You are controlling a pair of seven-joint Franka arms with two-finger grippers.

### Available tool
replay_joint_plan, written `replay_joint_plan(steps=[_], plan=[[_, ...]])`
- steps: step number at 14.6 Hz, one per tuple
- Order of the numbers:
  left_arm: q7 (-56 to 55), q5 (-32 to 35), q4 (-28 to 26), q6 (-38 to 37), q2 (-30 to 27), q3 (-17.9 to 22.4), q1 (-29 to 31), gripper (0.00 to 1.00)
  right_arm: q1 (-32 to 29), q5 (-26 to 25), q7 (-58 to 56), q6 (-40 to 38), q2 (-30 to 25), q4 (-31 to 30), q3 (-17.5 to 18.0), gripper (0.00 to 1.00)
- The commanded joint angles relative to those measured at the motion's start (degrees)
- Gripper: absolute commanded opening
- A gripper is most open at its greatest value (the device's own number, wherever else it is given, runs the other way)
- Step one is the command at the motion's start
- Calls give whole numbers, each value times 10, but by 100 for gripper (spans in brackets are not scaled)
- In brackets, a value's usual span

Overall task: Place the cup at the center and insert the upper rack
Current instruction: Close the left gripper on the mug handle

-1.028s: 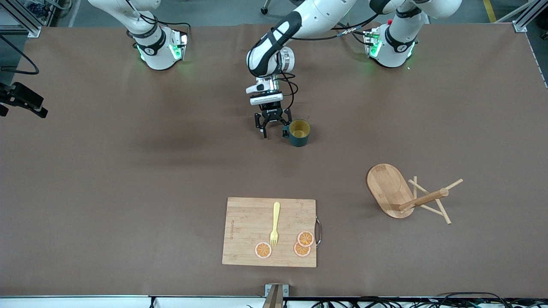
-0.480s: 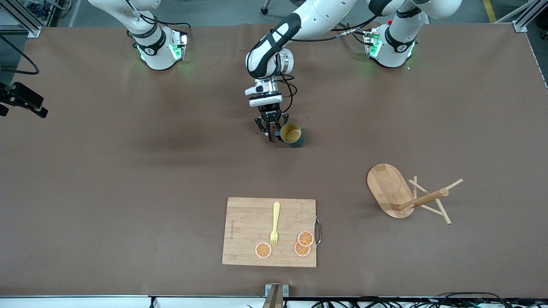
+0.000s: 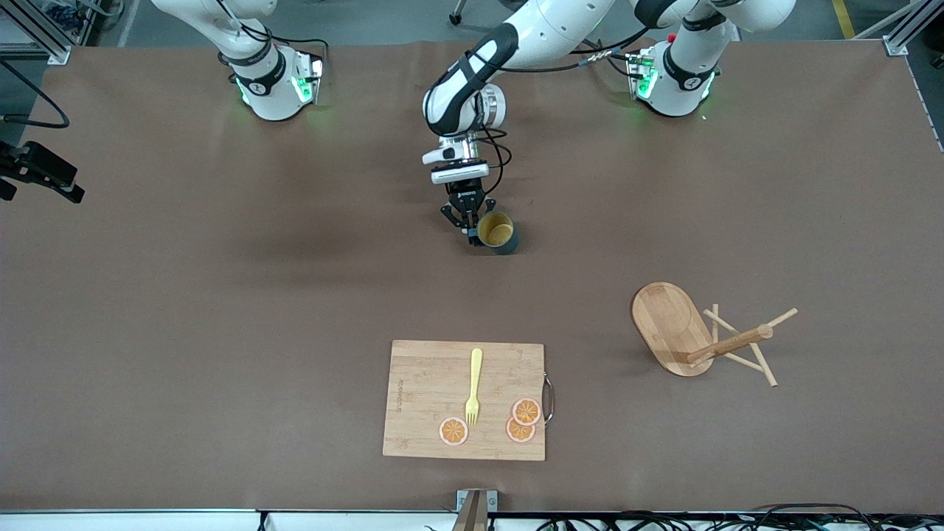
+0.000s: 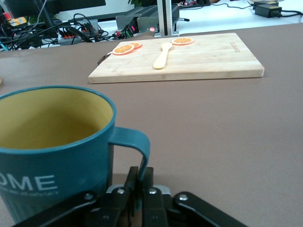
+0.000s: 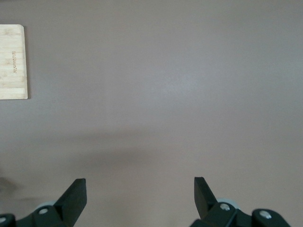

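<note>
Just above the middle of the front frame, the left gripper [image 3: 470, 224] is clamped tight on the handle of the cup [image 3: 498, 233], its fingers pinched together with the handle between them. The left wrist view shows this close up: the cup [image 4: 52, 142] fills the lower left of the picture, teal outside and mustard yellow inside, with white lettering low on its wall, and the curved handle runs down into the black fingers [image 4: 135, 182] at the bottom edge. The cup stands upright at the table [image 3: 221, 295], its mouth open to the camera.

Lower in the front frame and toward the left arm's end of the table, the upper rack [image 3: 697, 332] lies tipped on its side, its oval base on edge and its post and thin pegs pointing toward the right of the frame. It is well apart from the cup.

At the bottom centre of the front frame sits the cutting board [image 3: 464, 400], carrying a yellow fork [image 3: 473, 387] and three orange slices [image 3: 520, 420].

The right gripper [image 5: 140, 191] appears in the front view at the far left edge; that arm's base shows at upper left. Its own wrist view shows its fingers spread wide over bare table, holding nothing, the arm waiting.
</note>
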Motion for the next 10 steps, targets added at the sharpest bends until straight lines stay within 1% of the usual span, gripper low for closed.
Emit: replay_joint_plan(steps=[1, 3, 5, 6, 8, 10], plan=[[-22, 12, 8, 0, 0, 0, -2, 0, 4, -5, -3, 12, -7, -4, 2, 100], [-19, 8, 9, 1, -5, -2, 0, 0, 4, -5, -4, 25, -6, -4, 1, 100], [-15, 0, 10, 21, -28, -4, 7, 0, 4, -5, -4, 25, -6, -4, 1, 100], [-5, -19, 14, 30, -42, -5, 11, 0, 4, -5, -4, 25, -6, -4, 1, 100], [49, -88, 35, 41, -65, -5, 14, 0, 4, -5, -4, 24, -6, -4, 1, 100], [124, -177, 69, 51, -92, -5, 26, 0, 4, -5, -4, 24, -6, -4, 2, 100]])
